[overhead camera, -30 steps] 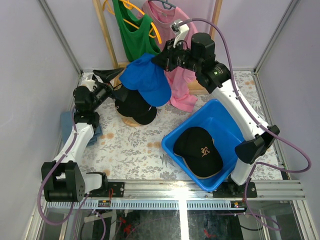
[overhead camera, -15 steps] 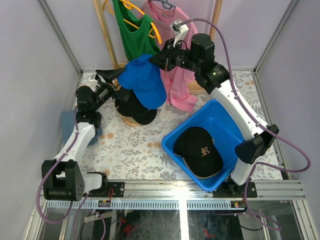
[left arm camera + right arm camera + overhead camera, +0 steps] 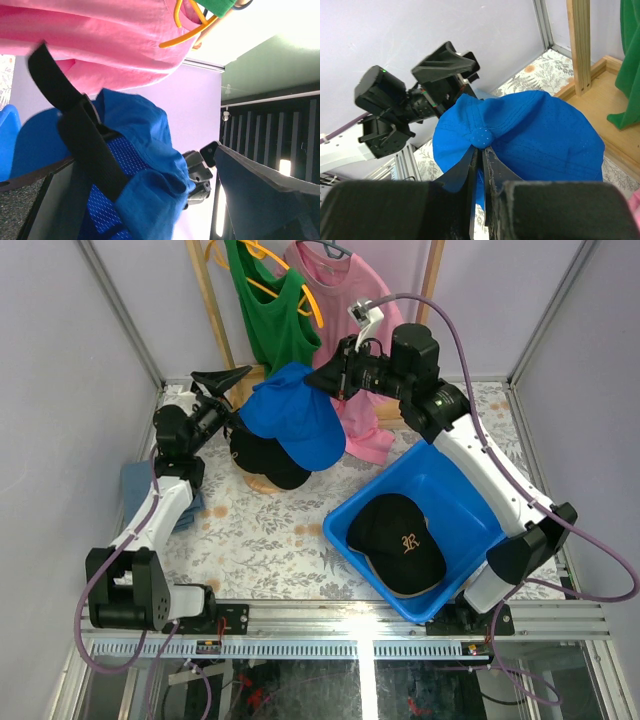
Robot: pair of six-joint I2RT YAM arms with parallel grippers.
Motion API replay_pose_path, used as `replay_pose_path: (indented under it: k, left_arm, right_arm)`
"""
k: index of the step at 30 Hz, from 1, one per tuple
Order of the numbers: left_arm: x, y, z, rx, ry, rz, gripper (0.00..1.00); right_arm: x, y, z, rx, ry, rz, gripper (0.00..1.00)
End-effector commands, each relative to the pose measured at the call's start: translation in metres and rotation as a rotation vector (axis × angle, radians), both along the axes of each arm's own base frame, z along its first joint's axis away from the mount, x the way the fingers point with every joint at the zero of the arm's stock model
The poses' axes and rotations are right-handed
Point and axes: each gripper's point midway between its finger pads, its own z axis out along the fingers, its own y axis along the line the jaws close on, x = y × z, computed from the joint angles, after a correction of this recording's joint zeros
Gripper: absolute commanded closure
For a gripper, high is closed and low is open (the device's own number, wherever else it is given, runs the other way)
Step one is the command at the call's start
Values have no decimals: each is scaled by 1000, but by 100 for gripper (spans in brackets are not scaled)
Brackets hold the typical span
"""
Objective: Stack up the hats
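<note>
A royal blue cap hangs in the air above a black cap that sits on the round stand at the back. My right gripper is shut on the blue cap's crown, just below the top button. My left gripper is open at the cap's left side. In the left wrist view the blue cap and its black strap fill the space between the fingers. I cannot tell whether the fingers touch it. Another black cap with an embroidered letter lies in the blue bin.
A green shirt and a pink shirt hang on a wooden rack at the back. A folded grey-blue cloth lies at the left by the left arm. The wooden stand's base shows under the black cap.
The right gripper has moved a little toward the front with the blue cap. The left gripper has risen and closed in on the cap's left edge, still open.
</note>
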Motion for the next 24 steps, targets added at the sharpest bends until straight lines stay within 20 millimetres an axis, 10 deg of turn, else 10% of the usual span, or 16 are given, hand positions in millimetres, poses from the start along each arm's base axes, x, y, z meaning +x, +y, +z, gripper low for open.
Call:
replay_pose_path:
  k: [1, 16, 24]
  left_arm:
    - [5, 0, 15, -9, -56, 11, 2]
    - [14, -1, 17, -50, -86, 16, 12]
    - [7, 5, 25, -89, -126, 39, 44]
  right_arm:
    - [-26, -6, 44, 97, -85, 54, 91]
    - [-31, 3, 16, 99, -2, 110, 91]
    - [-26, -2, 1, 40, -12, 78, 91]
